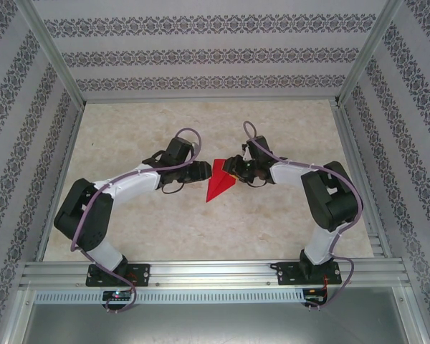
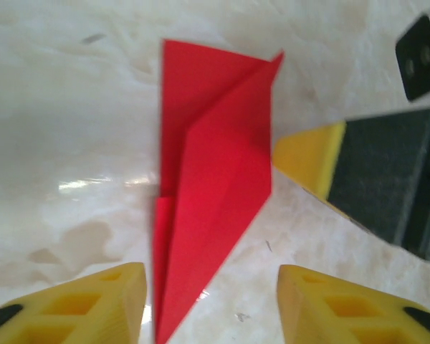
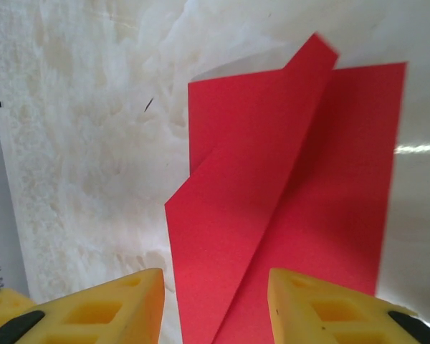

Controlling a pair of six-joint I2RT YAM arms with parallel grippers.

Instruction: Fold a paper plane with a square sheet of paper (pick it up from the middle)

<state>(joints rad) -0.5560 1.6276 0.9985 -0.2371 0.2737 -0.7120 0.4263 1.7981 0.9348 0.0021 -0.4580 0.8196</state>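
Observation:
The square sheet of paper now lies folded as a bright red, pointed paper plane (image 1: 218, 181) on the marbled table (image 1: 201, 229), its tip toward the near side. My left gripper (image 1: 205, 172) stands open just left of it, and my right gripper (image 1: 233, 170) stands open just right of it. In the left wrist view the paper plane (image 2: 215, 179) lies flat ahead of my open left gripper (image 2: 211, 304), its tip reaching down between the yellow fingertips (image 2: 107, 301). In the right wrist view the paper plane (image 3: 294, 208) shows one flap lifted, below my open right gripper (image 3: 215, 308).
The right arm's yellow-and-black finger (image 2: 322, 161) sits close to the paper's right edge in the left wrist view. Aluminium frame rails (image 1: 201, 272) and patterned walls (image 1: 201, 50) enclose the table on all sides.

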